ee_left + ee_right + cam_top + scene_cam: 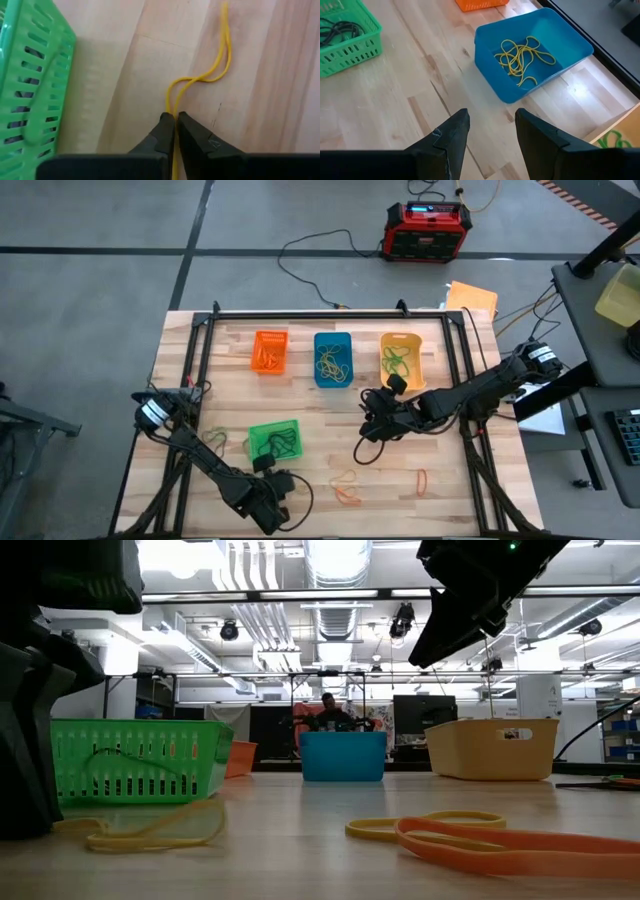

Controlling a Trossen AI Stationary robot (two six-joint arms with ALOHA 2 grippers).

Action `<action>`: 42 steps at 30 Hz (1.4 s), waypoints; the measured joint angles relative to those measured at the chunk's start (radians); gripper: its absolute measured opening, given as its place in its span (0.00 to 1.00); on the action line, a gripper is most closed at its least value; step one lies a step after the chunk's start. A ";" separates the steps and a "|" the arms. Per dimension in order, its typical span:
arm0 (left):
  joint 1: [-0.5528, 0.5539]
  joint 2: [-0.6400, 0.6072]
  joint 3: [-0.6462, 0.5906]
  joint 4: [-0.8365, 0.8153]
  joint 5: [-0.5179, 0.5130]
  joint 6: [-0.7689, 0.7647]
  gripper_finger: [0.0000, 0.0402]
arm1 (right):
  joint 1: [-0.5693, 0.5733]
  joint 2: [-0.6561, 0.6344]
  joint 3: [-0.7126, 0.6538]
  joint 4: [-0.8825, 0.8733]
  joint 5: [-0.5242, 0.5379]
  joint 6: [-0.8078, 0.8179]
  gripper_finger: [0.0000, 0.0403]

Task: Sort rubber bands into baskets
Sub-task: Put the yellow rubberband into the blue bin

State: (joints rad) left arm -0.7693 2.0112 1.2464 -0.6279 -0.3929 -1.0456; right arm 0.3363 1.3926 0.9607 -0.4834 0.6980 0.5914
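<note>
While all four baskets point(331, 360) at the frame's centre already hold bands, several rubber bands point(347, 489) remain loose on the bench point(450, 480) at lower centre; the left gripper point(174, 120) pinches a yellow band point(215, 65), the right gripper point(490, 122) hangs with jaws spread.

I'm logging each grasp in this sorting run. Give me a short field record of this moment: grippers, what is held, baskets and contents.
left gripper: shut on a yellow rubber band, on the table beside the green basket
right gripper: open, empty, above the table near the blue basket
blue basket contents: yellow bands
green basket contents: dark bands
loose bands: orange band on the table
</note>
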 joint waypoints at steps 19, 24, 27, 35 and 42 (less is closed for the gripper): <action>-0.003 -0.095 0.000 -0.018 -0.092 0.199 0.00 | 0.086 0.003 -0.146 0.480 -0.093 -0.293 0.38; -0.003 -0.127 0.027 -0.020 -0.177 0.263 0.00 | 0.090 0.003 -0.159 0.605 -0.162 -0.372 0.38; -0.003 -0.137 0.040 -0.021 -0.222 0.289 0.00 | 0.090 0.006 -0.161 0.657 -0.184 -0.409 0.38; -0.003 -0.152 0.072 -0.020 -0.390 0.373 0.00 | 0.089 0.082 -0.161 0.898 -0.350 -0.526 0.38; 0.004 -0.180 0.106 -0.023 -0.518 0.414 0.00 | 0.089 0.144 -0.124 0.933 -0.393 -0.520 0.43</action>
State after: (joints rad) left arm -0.7649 1.8316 1.3525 -0.6513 -0.9106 -0.6319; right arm 0.4252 1.5368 0.8372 0.4500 0.3050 0.0715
